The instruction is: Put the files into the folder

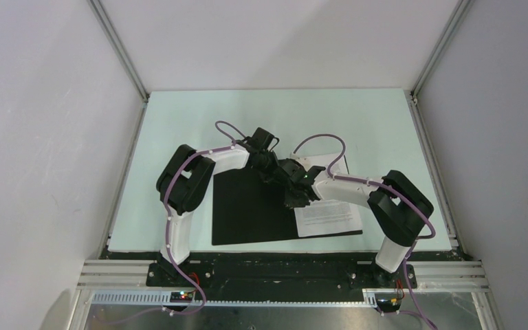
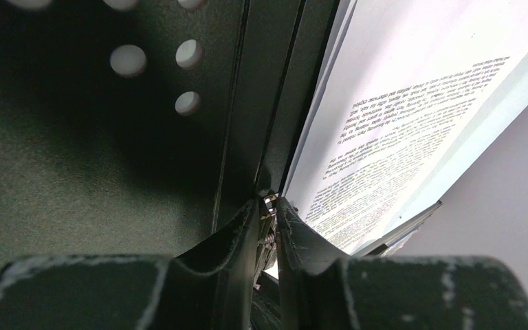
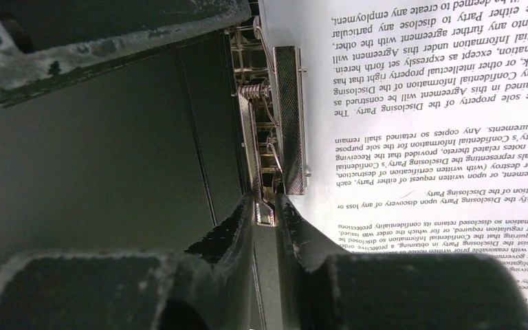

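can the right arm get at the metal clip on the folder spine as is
Likely yes: the right gripper sits at the metal clip on the folder's spine, jaws closed on its near end, nothing in between. The left gripper crowds the far end.

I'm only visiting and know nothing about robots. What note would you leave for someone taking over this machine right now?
Left gripper: shut on the metal clip at the fold of the folder.
Right gripper: shut on the same clip.
Folder: open flat on the table, black inside up.
Papers: lying on its right half, edge at the clip; whether pinned is unclear.
Done: papers placed.
To do: secure them, close the folder.
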Available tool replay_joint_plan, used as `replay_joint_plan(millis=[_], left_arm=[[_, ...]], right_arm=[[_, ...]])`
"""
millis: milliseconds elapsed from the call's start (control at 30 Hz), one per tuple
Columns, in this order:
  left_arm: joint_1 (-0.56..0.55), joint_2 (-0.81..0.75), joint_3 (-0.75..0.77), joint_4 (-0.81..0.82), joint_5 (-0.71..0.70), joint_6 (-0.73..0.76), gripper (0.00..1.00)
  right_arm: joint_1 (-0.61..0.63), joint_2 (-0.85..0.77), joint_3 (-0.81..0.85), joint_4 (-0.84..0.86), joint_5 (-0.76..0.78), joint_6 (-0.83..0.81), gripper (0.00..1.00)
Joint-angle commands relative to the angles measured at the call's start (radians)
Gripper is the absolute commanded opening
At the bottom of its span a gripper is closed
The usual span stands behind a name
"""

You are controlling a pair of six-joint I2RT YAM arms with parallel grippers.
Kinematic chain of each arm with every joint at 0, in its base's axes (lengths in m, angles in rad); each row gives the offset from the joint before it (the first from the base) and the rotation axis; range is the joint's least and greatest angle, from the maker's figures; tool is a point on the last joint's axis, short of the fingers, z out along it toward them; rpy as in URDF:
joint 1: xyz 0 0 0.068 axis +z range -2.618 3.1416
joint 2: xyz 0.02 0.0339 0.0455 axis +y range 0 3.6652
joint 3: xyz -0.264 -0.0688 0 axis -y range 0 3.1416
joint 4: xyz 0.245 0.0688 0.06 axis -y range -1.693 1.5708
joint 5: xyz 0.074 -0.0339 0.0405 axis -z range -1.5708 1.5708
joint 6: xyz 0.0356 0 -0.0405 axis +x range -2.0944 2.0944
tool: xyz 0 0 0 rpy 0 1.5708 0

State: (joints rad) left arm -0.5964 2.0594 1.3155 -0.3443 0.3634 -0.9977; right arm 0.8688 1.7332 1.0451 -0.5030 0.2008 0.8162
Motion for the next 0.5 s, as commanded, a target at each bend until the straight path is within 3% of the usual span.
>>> replay_joint_plan(millis=[0, 267, 467], left_arm=[[-0.005, 0.071, -0.046, -0.05, -0.164, 0.024, 0.24], [-0.003, 0.069, -0.043, -0.049, -0.164, 0.029, 0.24], [-0.003, 0.049, -0.018, -0.05, -0.173, 0.063, 0.26]], right_arm=[[0.008, 0.025, 0.003, -0.111, 0.013, -0.026, 0.22], [0.01, 0.021, 0.028, -0.13, 0.018, -0.029, 0.25], [0.008, -0.039, 0.034, -0.171, 0.044, -0.028, 0.4]])
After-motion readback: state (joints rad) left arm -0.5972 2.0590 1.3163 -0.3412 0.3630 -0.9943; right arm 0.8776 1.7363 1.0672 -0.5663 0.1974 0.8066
